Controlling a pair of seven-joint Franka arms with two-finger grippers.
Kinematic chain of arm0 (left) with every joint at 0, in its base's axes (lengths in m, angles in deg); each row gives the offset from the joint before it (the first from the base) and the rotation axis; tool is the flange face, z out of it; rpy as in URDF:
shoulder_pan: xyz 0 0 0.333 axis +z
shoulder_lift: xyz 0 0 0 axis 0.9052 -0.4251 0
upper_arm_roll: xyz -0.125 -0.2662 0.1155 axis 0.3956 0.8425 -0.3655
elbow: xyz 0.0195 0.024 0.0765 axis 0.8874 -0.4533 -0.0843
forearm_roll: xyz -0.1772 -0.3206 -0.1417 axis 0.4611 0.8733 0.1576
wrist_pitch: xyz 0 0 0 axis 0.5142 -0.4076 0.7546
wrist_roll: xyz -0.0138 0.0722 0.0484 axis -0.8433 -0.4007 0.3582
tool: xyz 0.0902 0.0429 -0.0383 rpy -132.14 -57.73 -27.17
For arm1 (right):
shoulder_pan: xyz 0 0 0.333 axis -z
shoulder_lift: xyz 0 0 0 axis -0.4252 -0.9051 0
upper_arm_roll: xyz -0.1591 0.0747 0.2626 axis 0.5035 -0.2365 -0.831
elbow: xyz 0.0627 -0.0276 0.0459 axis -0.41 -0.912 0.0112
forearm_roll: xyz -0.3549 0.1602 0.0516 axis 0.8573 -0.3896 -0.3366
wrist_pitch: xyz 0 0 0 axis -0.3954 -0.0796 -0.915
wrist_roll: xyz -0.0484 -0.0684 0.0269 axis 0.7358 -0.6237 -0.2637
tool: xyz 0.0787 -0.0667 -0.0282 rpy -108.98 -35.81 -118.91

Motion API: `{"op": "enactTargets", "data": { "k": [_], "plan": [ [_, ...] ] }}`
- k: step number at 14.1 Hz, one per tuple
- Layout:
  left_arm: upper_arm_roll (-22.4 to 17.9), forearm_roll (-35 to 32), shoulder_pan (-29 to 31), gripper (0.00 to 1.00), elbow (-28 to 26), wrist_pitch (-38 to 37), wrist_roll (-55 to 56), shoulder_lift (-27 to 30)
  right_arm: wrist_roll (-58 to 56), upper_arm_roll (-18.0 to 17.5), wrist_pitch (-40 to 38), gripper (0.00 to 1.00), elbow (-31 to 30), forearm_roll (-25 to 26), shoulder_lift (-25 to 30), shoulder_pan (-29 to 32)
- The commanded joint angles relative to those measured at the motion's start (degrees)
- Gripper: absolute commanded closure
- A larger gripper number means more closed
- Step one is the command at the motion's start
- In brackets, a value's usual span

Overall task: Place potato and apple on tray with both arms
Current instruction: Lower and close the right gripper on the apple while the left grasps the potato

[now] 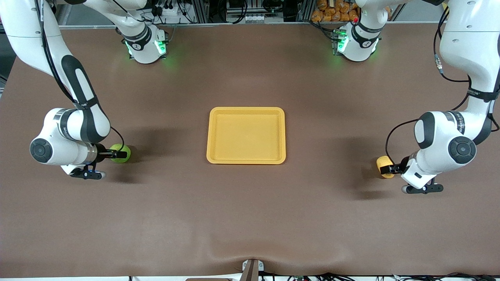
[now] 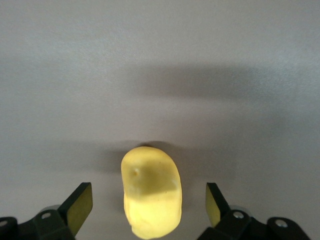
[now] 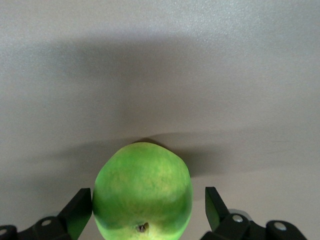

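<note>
The brown table (image 1: pixel 250 218) has wide bare cloth on every side of the tray (image 1: pixel 246 159), a shallow yellow-orange rectangle with rounded corners sitting near the middle with nothing in it; its raised rim is clear of both arms and both fruits, which lie well apart from it toward the two ends of the table. By count: one tray, one potato, one apple, two arms, two grippers. Reading the front view as a clock face centred on the tray, the apple (image 1: pixel 117 148) lies at about nine o'clock, toward the right arm's end, and the potato (image 1: pixel 383 160) at about three o'clock (a touch lower, so slightly nearer the front camera), toward the left arm's end. The right gripper (image 1: pixel 119 154) is down at the apple (image 3: pixel 142 192), its fingers (image 3: pixel 80 210) spread apart on either side of the green fruit with a thin gap showing on one flank only, so it straddles the apple without clamping it. The left gripper (image 1: pixel 386 169) is likewise low at the potato (image 2: pixel 151 192), fingers (image 2: pixel 80 206) standing wide with clear table between each pad and the yellow lump, which rests on the cloth between them.
</note>
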State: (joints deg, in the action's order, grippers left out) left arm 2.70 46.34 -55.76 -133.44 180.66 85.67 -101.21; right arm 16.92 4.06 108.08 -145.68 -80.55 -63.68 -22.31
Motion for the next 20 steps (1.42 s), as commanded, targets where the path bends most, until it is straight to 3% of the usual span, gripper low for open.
{"op": "enactTargets", "data": {
  "k": [1, 2, 6, 7, 8, 10, 12, 14, 16, 18, 20],
  "plan": [
    [0.02, -1.28, 0.06, 0.0, -1.94, 3.07, 1.25, -0.04, -1.01, -0.19, 1.69, 0.0, -1.07, -0.78, 0.27, 0.13],
    [0.02, -1.28, 0.06, 0.0, -2.03, 3.08, 1.25, -0.3, -1.01, -0.1, 2.48, 0.0, -1.07, -0.78, 0.09, 0.22],
    [0.02, -1.28, 0.15, 0.0, -2.39, 3.16, 1.25, -0.31, -1.1, -0.19, 2.41, 0.66, -0.99, -0.78, -0.26, 0.31],
    [0.02, -1.28, 0.15, 0.0, -2.73, 3.25, 1.25, -0.31, -1.1, -0.19, 2.14, 0.78, -0.99, -0.78, -0.09, 0.31],
    [0.02, -1.28, 0.15, 0.0, -3.09, 3.42, 1.25, -0.13, -1.01, -0.19, 1.79, 0.84, -0.99, -0.78, 0.26, 0.22],
    [0.02, -1.28, 0.15, 0.0, -3.44, 3.69, 1.25, -0.13, -1.1, -0.19, 0.48, 0.84, -0.64, -0.78, 1.4, 0.05],
    [0.02, -1.28, 0.15, 0.07, -3.53, 3.95, 1.25, -0.13, -1.18, -0.19, -3.03, 0.84, 0.5, -0.78, 3.42, -0.3],
    [0.02, -1.28, 0.15, 0.24, -3.7, 3.95, 1.25, -0.04, -1.1, -0.45, -6.72, 0.84, 0.77, -0.78, 5.53, -1.01],
    [0.02, -1.28, 0.15, 0.5, -3.62, 4.13, 1.25, -0.13, -1.18, -0.98, -11.37, 0.83, 0.68, -0.87, 8.34, -2.67],
    [0.02, -1.28, -0.12, 0.74, -3.62, 5.09, 1.25, -0.22, -1.1, -3.43, -16.12, 0.83, 0.51, -1.4, 11.85, -4.43],
    [0.1, -1.28, -0.38, 0.98, -3.44, 5.1, 1.25, 0.04, -1.27, -6.59, -17.72, 0.83, 0.59, -5.51, 13.53, -4.53]
  ]
}}
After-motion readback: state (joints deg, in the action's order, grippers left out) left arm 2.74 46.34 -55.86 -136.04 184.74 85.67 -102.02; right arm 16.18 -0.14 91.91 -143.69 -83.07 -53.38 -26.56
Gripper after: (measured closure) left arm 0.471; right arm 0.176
